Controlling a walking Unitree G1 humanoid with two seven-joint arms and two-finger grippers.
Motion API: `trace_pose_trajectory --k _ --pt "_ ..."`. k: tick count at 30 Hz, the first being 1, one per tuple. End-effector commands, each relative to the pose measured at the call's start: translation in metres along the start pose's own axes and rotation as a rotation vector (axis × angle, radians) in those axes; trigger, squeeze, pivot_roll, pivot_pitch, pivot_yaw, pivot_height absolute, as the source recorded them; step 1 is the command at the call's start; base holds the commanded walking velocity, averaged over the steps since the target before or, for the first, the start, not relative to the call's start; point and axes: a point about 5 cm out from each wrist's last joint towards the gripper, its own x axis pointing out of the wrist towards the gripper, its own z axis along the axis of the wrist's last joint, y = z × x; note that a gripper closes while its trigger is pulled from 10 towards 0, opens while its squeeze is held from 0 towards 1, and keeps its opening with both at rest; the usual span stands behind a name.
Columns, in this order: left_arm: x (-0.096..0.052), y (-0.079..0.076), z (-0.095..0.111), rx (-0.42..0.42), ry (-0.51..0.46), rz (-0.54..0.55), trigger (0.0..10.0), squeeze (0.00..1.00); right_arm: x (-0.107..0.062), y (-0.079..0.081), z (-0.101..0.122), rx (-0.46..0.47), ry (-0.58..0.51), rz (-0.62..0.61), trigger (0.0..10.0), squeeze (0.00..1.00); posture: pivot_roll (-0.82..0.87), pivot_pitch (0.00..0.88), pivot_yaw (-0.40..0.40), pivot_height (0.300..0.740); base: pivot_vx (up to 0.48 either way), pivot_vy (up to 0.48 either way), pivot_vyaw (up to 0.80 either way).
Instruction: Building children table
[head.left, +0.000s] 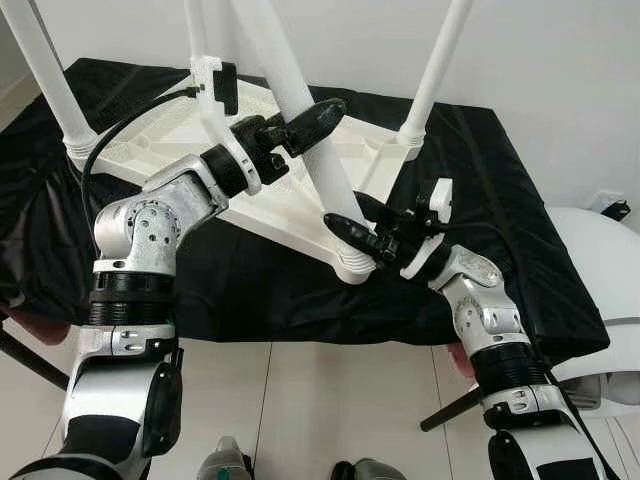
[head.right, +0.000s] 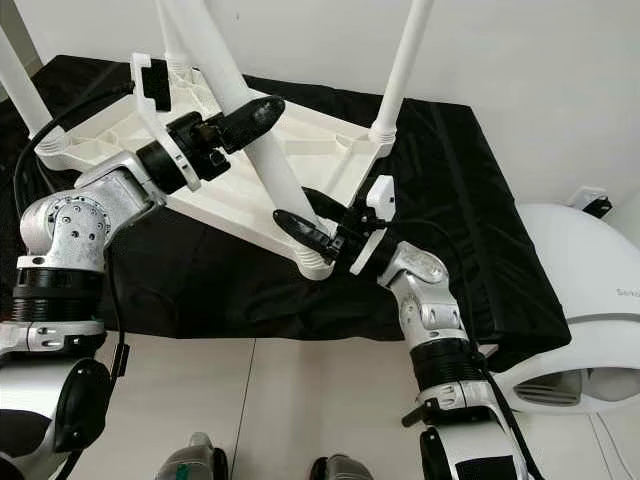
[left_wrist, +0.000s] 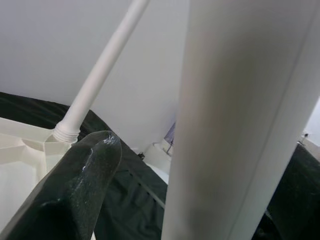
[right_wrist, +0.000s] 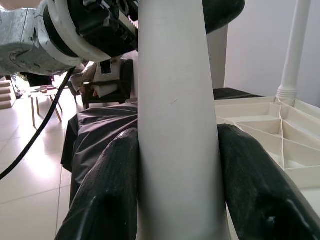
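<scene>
The right end effector (head.left: 352, 222) is closed around the white plastic table leg (head.left: 318, 165) near its socket in the upturned white tabletop (head.left: 160, 140). The left end effector (head.left: 300, 118) is higher up beside the same leg, whose long axis rises away.

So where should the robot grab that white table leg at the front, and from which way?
Low on the front leg, near its socket, coming from the side. The leg is a smooth round tube, so two fingers can pinch across it, as the right gripper does; the left gripper is only beside it, higher up.
</scene>
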Motion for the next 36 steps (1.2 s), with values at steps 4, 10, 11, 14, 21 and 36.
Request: trace_pose_trajectory --k 4,10,11,14,21,36 --pt "0.002 -0.007 0.011 0.012 -0.008 -0.103 10.0 0.0 -0.004 -0.001 -0.001 -0.022 0.019 0.008 10.0 0.0 0.05 0.0 -0.04 0.74 0.0 0.0 0.0" --pt "0.001 -0.008 0.023 0.019 -0.04 -0.108 5.4 0.0 -0.006 -0.002 -0.001 -0.04 0.029 0.008 10.0 0.0 0.05 0.0 -0.039 0.74 0.0 0.0 0.0" --pt "0.001 -0.008 0.024 0.018 -0.044 -0.108 4.0 0.0 -0.006 -0.002 -0.001 -0.042 0.031 0.009 10.0 0.0 0.05 0.0 -0.04 0.74 0.0 0.0 0.0" --pt "0.002 -0.008 0.025 0.015 -0.053 -0.109 0.0 0.0 -0.005 -0.002 -0.001 -0.045 0.033 0.011 10.0 0.0 0.05 0.0 -0.04 0.74 0.0 0.0 0.0" --pt "0.004 -0.009 0.026 0.003 -0.068 -0.118 0.0 0.0 -0.003 -0.003 0.0 -0.061 0.034 0.01 10.0 0.0 0.05 0.0 -0.04 0.74 0.0 0.0 0.0" --pt "0.006 -0.022 0.029 0.125 -0.036 -0.15 10.0 0.0 0.001 -0.015 0.009 -0.088 0.033 -0.037 10.0 1.0 0.05 0.005 -0.055 0.74 0.0 0.0 0.0"
